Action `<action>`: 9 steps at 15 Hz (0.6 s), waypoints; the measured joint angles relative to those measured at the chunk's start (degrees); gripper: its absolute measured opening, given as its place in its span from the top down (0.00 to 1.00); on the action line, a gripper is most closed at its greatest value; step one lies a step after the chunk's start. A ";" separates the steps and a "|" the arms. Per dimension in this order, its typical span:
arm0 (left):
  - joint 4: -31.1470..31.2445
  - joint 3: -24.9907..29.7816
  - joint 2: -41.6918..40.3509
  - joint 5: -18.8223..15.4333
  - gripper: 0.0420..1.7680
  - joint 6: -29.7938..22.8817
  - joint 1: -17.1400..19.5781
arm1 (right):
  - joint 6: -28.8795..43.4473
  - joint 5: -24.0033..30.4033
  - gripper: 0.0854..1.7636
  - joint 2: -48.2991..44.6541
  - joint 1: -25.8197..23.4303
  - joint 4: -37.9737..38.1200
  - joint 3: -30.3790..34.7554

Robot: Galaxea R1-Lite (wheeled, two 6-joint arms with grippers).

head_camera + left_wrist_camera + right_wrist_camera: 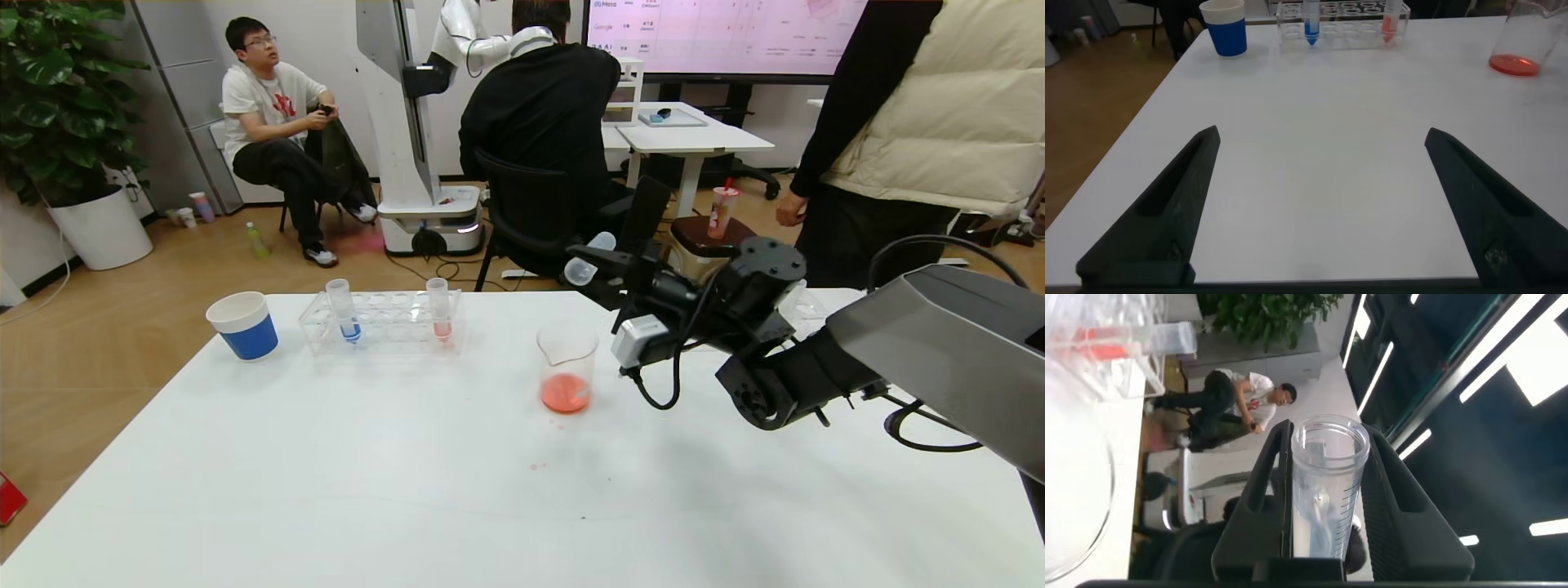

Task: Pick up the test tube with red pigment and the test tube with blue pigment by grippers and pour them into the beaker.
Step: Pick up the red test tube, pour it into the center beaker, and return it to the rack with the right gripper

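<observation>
Right claw (611, 263) clamped on an emptied clear plastic test tube (589, 256), tipped near level above and just beside the small clear glass beaker (566, 366).

From the head view I cannot see my left claw (1319, 208); only its wrist view shows its jaws spread wide over bare white tabletop (1315, 122), holding nothing. The right wrist view shows the tube's open rim. Orange-red liquid sits in the beaker's base. The blue-liquid test tube (342, 311) stands in the clear rack (384, 322), a paler red one (439, 309) beside it.
</observation>
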 joint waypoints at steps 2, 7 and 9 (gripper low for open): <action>0.00 0.00 0.00 0.00 0.01 0.00 0.00 | 12.02 -4.61 0.75 -1.87 0.00 -1.99 0.41; 0.00 0.00 0.00 0.00 0.01 0.00 0.00 | 48.37 -37.46 0.75 -7.72 2.41 -5.03 6.91; 0.00 0.00 0.00 0.00 0.01 0.01 0.00 | 57.77 -44.14 0.75 -11.33 3.57 -1.73 11.50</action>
